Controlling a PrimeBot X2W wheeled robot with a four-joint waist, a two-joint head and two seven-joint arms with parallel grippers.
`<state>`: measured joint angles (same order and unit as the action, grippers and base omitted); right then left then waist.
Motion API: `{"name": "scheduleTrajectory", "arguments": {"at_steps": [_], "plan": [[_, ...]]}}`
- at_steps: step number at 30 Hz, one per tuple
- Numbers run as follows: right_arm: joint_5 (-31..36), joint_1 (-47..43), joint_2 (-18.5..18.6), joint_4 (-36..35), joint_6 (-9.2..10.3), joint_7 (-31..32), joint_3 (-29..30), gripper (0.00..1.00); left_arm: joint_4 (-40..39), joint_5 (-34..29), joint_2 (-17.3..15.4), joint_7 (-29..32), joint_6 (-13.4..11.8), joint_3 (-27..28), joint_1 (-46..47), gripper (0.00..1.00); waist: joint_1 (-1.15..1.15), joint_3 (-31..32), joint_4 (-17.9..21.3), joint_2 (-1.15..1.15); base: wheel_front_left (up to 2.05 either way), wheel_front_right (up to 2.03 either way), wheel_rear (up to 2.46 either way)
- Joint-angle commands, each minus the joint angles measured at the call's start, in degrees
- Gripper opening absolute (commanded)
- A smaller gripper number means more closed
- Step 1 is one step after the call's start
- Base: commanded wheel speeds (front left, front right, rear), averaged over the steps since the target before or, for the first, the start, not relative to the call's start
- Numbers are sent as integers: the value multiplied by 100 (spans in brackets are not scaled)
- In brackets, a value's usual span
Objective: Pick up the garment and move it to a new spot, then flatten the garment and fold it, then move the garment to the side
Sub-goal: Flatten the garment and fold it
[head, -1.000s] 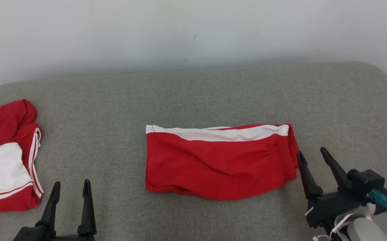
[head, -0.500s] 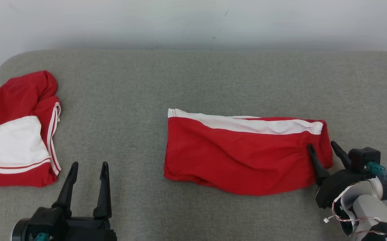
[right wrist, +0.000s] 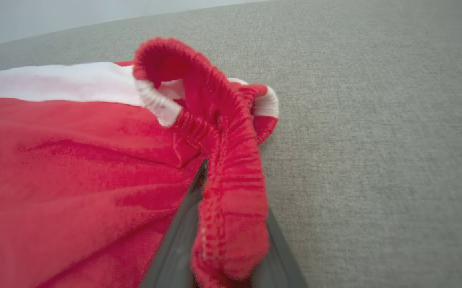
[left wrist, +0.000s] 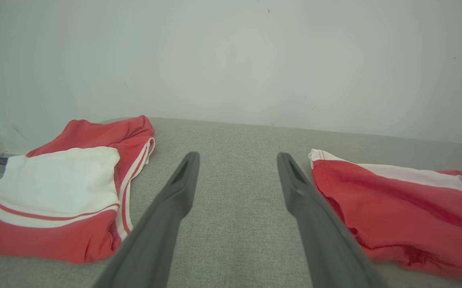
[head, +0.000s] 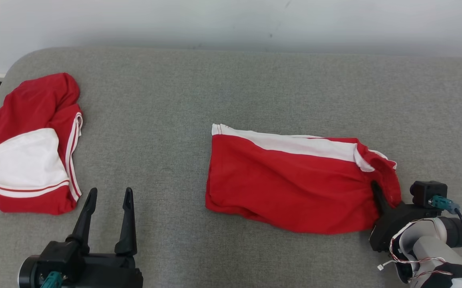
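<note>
Fingers (right wrist: pixel 175 248) of the right gripper (head: pixel 383 194) pinch the gathered edge of the shiny red white-banded garment (head: pixel 287 188), one finger hidden beneath; left gripper (head: pixel 110 193) spread wide.

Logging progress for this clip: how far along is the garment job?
Done: the garment lies partly folded on the grey cushion. In hand: the right gripper has its jaws closed on the bunched elastic edge. Still to do: folding this end over, then carrying the garment aside; the left gripper hovers open.
</note>
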<state>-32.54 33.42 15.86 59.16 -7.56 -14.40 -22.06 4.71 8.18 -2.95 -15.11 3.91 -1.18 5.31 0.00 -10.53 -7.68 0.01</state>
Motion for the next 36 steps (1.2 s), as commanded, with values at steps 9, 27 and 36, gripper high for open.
{"name": "scheduleTrajectory", "arguments": {"at_steps": [9, 27, 36], "plan": [[-546, -73, 883, -46, 15, -14, -392, 0, -10, 43, 5, -6, -31, 58, -193, 100, 0, 307, 266, -1, 0, 0, 0], [-2514, 111, 1325, -1747, 15, 1510, -982, 0, -119, 124, 4, -5, -181, 57, -443, 100, 0, 430, 627, -1, 0, 0, 0], [-3449, 170, 684, -2620, 15, 2220, -1163, 0, -97, 181, 3, -6, -204, -12, -361, 100, 0, 356, 548, -1, 0, 0, 0]]}}
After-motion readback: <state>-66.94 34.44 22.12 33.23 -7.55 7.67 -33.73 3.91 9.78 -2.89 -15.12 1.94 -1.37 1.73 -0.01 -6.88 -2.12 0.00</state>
